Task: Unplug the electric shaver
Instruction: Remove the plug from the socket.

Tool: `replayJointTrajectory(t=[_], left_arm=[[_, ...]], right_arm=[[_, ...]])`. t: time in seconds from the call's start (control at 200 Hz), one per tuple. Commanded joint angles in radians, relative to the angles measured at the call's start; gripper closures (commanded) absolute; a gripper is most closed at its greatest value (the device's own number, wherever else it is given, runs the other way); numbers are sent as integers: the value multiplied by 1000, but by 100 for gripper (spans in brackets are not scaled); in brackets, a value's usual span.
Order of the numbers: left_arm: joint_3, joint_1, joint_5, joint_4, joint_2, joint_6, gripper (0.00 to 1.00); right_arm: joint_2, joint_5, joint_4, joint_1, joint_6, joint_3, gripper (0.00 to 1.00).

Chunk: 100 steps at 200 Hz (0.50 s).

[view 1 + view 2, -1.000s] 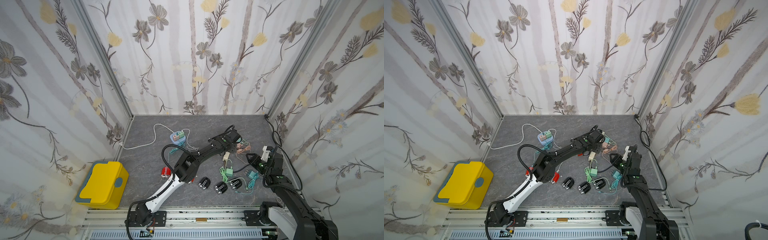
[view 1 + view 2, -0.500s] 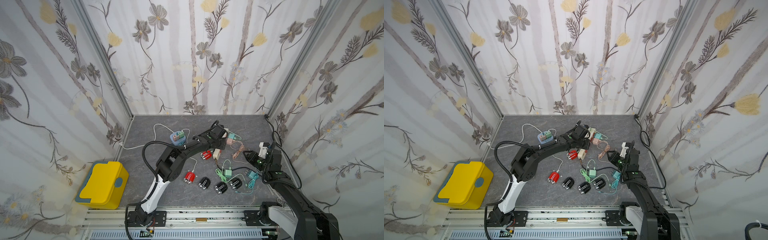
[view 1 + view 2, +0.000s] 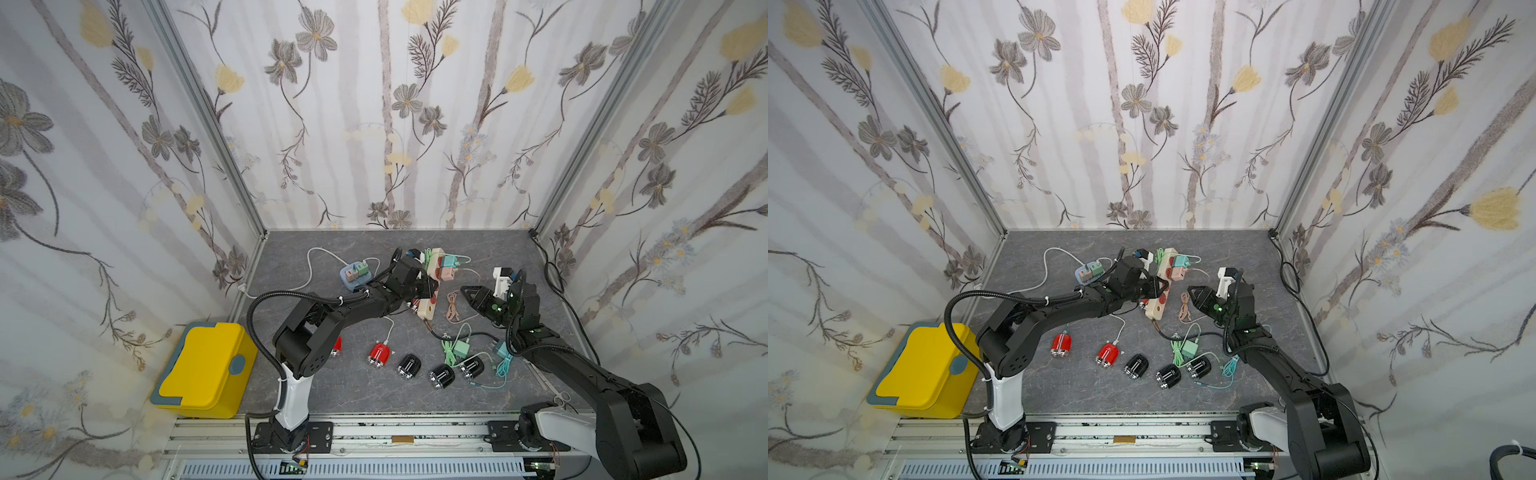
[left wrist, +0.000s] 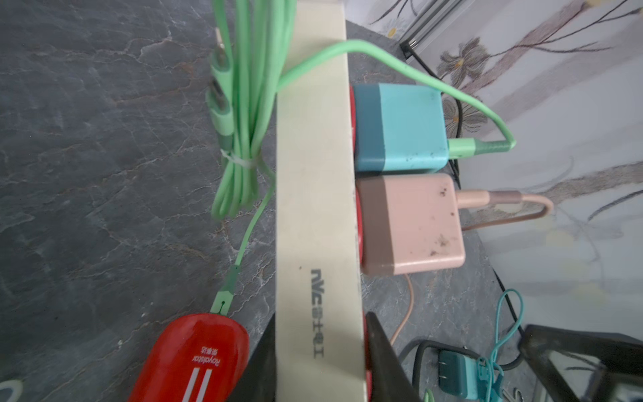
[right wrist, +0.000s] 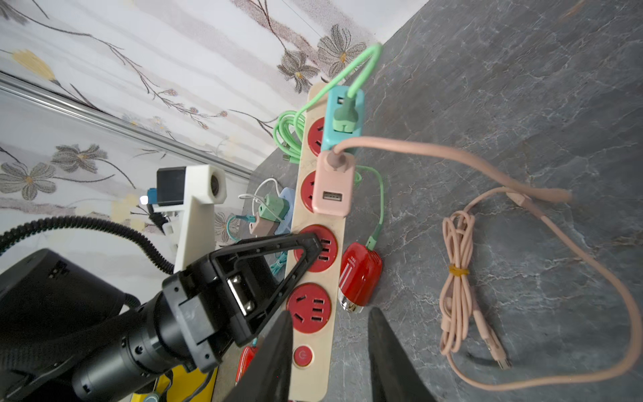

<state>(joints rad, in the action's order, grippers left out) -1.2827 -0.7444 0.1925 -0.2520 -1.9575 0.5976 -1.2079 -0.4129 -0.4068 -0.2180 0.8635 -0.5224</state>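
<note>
**Power strip** [image 4: 313, 209]: held up off the table at far centre. The left gripper [image 4: 320, 334] is clamping it across its width, likely to steady it.
**Red electric shaver** [image 5: 360, 275]: lying just left of the strip, with a green cable [image 4: 228, 292] plugging into it.
**Right gripper** [image 5: 330, 311]: hovering right of the strip with jaws apart, probably preparing to pull the plug.

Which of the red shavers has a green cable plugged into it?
The red shaver beside the power strip. Another red shaver carries a white cable; the third shaver shows no green one.
</note>
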Motion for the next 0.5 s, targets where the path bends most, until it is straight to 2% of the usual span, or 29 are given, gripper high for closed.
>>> replayJointTrajectory(t=[0.0, 0.11, 0.25, 0.495], left_arm=[[42, 4, 39, -215, 23, 66, 78], [70, 5, 45, -245, 30, 85, 78], [87, 5, 45, -257, 32, 90, 78], [122, 5, 59, -289, 48, 99, 78]], right_arm=[[-34, 28, -161, -11, 98, 5, 62], [-74, 14, -242, -29, 121, -2, 58], [-115, 27, -255, -55, 117, -33, 51], [-203, 84, -274, -76, 146, -72, 52]])
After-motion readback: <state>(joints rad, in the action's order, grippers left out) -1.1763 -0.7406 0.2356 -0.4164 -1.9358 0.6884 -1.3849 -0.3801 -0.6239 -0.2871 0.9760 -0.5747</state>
